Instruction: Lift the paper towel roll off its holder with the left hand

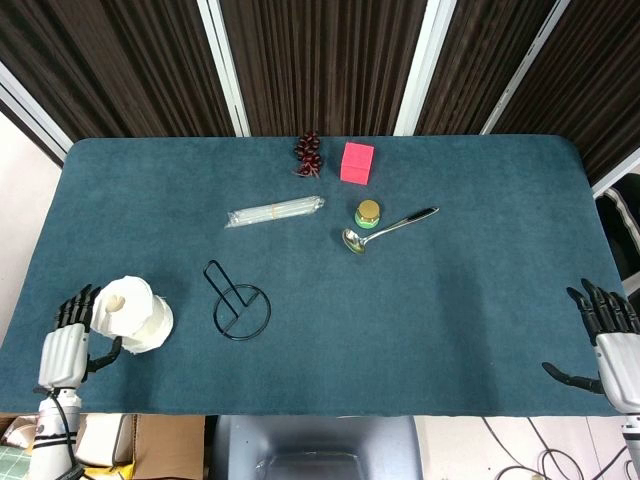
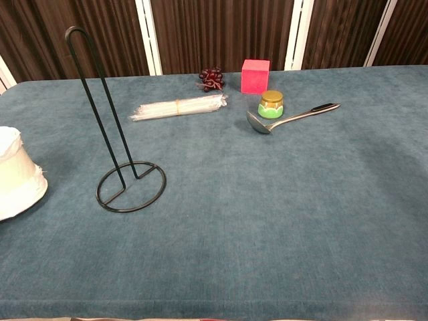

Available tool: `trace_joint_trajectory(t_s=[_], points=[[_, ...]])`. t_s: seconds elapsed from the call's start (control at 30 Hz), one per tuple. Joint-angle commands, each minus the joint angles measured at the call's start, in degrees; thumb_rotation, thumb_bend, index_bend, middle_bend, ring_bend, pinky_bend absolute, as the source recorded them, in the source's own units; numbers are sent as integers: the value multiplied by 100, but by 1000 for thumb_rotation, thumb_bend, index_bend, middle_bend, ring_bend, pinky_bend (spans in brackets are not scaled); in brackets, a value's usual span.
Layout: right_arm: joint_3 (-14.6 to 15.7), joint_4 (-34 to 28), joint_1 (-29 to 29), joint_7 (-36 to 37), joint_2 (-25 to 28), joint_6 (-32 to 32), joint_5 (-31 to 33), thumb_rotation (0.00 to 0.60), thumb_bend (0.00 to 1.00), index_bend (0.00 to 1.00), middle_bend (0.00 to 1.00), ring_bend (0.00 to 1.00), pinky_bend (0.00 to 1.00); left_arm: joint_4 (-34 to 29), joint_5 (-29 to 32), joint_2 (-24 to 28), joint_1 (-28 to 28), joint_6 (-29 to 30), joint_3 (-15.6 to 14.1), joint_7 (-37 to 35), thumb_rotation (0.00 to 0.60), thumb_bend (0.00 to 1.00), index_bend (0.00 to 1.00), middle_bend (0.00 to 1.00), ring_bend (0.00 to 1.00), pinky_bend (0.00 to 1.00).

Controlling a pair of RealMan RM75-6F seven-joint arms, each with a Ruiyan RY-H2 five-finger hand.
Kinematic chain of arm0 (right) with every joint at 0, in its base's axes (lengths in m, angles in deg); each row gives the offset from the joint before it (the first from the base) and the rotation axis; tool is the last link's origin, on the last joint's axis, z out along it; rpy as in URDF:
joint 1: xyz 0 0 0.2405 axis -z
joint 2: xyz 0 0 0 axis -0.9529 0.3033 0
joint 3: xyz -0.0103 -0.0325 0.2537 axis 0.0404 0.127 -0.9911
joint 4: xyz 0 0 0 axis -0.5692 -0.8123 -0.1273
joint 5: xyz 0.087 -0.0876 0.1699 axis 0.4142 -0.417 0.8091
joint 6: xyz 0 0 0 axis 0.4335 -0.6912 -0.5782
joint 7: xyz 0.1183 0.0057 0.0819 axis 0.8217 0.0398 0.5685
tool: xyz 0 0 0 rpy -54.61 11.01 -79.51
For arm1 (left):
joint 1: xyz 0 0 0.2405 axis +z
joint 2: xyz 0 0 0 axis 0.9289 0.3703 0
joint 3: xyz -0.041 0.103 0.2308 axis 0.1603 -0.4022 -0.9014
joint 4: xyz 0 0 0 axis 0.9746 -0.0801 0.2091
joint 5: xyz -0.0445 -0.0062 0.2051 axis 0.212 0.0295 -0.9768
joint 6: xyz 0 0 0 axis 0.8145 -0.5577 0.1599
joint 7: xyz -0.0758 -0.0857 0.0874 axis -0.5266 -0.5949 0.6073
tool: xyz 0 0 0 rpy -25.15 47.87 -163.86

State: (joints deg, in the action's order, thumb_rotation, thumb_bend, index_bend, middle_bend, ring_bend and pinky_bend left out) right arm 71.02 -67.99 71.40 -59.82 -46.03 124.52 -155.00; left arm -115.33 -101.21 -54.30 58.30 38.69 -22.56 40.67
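The white paper towel roll [image 1: 133, 312] stands on the blue table near its front left corner, off the black wire holder [image 1: 240, 305]. The chest view shows the roll [image 2: 17, 175] cut by the left edge, leaning slightly. The empty holder [image 2: 130, 187] stands upright just right of it. My left hand [image 1: 63, 345] is beside the roll's left side with fingers spread upward and the thumb close to the roll's base; it grips nothing. My right hand [image 1: 608, 340] hangs open off the table's right front edge.
At the back middle lie a bundle of clear straws [image 1: 274, 211], a dark grape cluster [image 1: 308, 154], a pink cube [image 1: 357, 162], a small green jar with a gold lid [image 1: 368, 214] and a metal spoon [image 1: 388, 228]. Cardboard boxes sit below the table's left front edge.
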Motion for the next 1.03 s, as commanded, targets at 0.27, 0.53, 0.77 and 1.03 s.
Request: trace_joint_trajectory(t_s=[0.27, 0.53, 0.77, 1.03], points=[[-16, 1, 16, 44, 5, 46, 10, 600, 137, 39, 0, 0, 117, -1947, 220, 1526, 144, -60, -163, 1114, 600, 378, 0, 0, 0, 10], [-38, -3, -36, 22, 9, -63, 91, 600, 137, 41, 0, 0, 117, -1621, -20, 1381, 40, 321, 12, 1756, 600, 353, 0, 0, 0, 14], [-34, -13, -8, 2, 23, -2, 71, 600, 138, 41, 0, 0, 117, -1536, -34, 1383, -27, 205, -29, 1930, 600, 361, 14, 0, 0, 14], [-20, -22, -6, -15, 24, -18, 68, 600, 137, 42, 0, 0, 117, -1541, 7, 1374, -46, 193, -4, 1963, 600, 364, 51, 0, 0, 15]])
